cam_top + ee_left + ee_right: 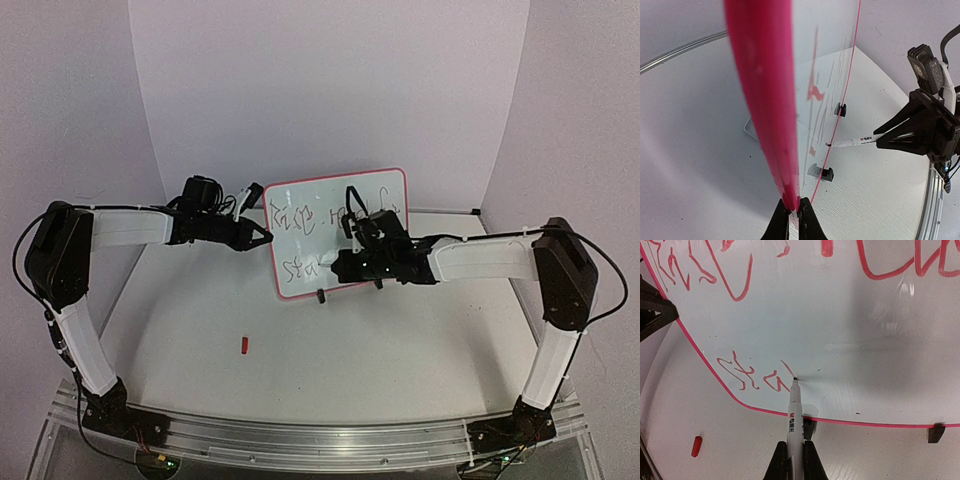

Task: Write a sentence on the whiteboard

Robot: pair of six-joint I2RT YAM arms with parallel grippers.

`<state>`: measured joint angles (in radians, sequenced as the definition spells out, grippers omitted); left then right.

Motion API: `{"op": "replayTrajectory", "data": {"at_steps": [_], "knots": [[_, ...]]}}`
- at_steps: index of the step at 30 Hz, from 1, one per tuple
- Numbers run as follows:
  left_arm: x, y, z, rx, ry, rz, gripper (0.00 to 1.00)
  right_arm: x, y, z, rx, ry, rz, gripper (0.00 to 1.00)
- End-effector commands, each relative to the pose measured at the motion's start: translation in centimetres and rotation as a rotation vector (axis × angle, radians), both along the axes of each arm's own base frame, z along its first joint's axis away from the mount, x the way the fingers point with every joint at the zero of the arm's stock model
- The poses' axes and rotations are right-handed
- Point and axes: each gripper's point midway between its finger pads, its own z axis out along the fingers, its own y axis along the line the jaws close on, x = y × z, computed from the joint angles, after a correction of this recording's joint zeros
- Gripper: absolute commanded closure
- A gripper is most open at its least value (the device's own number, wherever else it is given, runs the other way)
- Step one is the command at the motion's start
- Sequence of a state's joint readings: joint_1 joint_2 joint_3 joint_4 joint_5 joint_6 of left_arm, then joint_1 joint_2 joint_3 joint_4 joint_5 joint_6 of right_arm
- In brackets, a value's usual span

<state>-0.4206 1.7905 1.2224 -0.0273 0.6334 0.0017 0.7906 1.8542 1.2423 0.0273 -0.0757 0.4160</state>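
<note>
The whiteboard [330,195] stands tilted on the table, white with a thin red-pink frame. My left gripper [268,236] is shut on its left edge; the left wrist view shows the jaws [795,215] pinching the red frame [765,100]. My right gripper [795,452] is shut on a white marker [794,412], whose tip touches the board's lower part [840,330]. The sentence [752,375] is red scrawl in two lines. The lower line ends in a short fresh stroke right at the marker tip. From above, the right gripper [340,266] sits in front of the board's right half.
A small red marker cap [245,345] lies on the table in front of the board, also in the right wrist view [696,446]. Black clip feet [937,433] hold the board's bottom edge. White walls close in behind and on both sides.
</note>
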Motion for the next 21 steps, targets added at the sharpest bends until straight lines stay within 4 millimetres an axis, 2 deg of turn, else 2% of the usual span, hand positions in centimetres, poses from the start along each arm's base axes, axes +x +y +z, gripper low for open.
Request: {"op": "replayTrajectory", "data": {"at_steps": [1,7,21], "knots": [[0.2,0.8,0.3,0.038,-0.03,0.021,1.0,0.0,-0.2,-1.5,-0.011,0.03,-0.008,1.0],[0.2,0.8,0.4,0.038,-0.033,0.02,1.0,-0.1,-0.2,-2.0,-0.011,0.045,-0.016,1.0],[0.2,0.8,0.3,0.039,-0.031,0.022,1.0,1.4,-0.2,3.5,0.058,-0.079,-0.064,1.0]]}}
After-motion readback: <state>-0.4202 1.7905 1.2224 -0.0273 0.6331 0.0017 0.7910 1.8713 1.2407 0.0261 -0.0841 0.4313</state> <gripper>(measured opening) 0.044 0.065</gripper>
